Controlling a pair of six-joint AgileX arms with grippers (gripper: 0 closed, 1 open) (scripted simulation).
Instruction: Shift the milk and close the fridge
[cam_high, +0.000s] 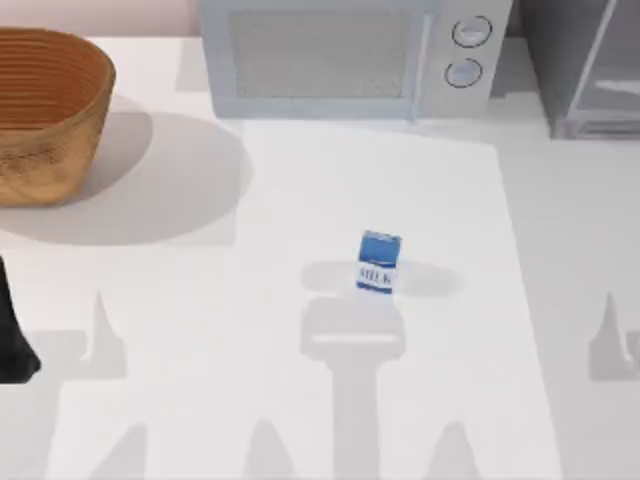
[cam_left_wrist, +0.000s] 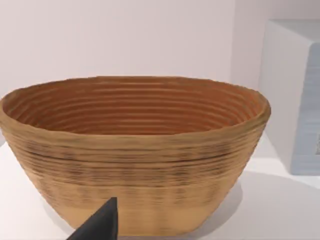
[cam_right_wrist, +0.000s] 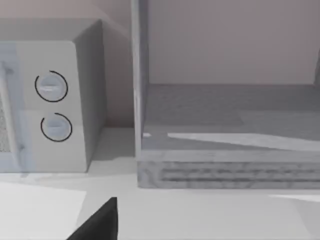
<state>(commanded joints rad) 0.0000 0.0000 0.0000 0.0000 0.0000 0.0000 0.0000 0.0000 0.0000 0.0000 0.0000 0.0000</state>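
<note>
Standing on the table: one milk (cam_high: 379, 262), one fridge (cam_high: 580, 75), one microwave (cam_high: 340, 60), one basket (cam_high: 50, 110); both grips untellable.

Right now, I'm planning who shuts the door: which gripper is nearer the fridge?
Right. The right gripper faces the open fridge from close in front; the left gripper is by the basket at the table's left, the far side from the fridge.

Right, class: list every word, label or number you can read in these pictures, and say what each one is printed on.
"MILK": on the white band of the milk, standing near the middle of the table in the top view.
Microwave: two round knobs, no readable markings.
Basket and fridge: no text.
</note>
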